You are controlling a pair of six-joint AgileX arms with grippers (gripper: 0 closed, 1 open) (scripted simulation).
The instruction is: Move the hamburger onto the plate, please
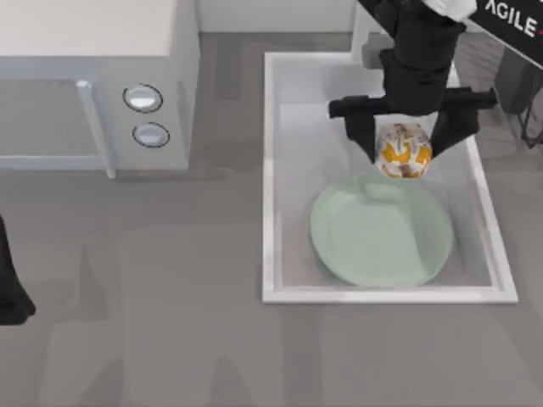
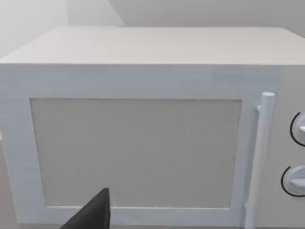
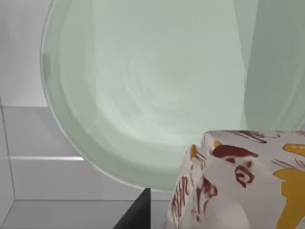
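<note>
Hamburger (image 1: 403,151), a small roundish lump wrapped in white with orange-yellow and brown-red markings, is pinched between the two black fingers of the right gripper (image 1: 404,149), held just beyond the far rim of the plate and inside the tray; whether it is lifted clear of the tray floor cannot be told from above. From the left of the table: the left arm (image 1: 10,288) sits parked at the left edge, and whether its fingers are spread or pressed together cannot be told; its wrist view faces the white box-shaped microwave (image 1: 93,80) with a pale door panel, an upright bar handle and two round dials; right of the microwave lies the shallow white rectangular tray (image 1: 270,170); in its near half rests the large round pale green plate (image 1: 382,233), flat and bare; the right wrist view shows the wrapped hamburger (image 3: 243,183) close against the plate's rim (image 3: 90,152).
</note>
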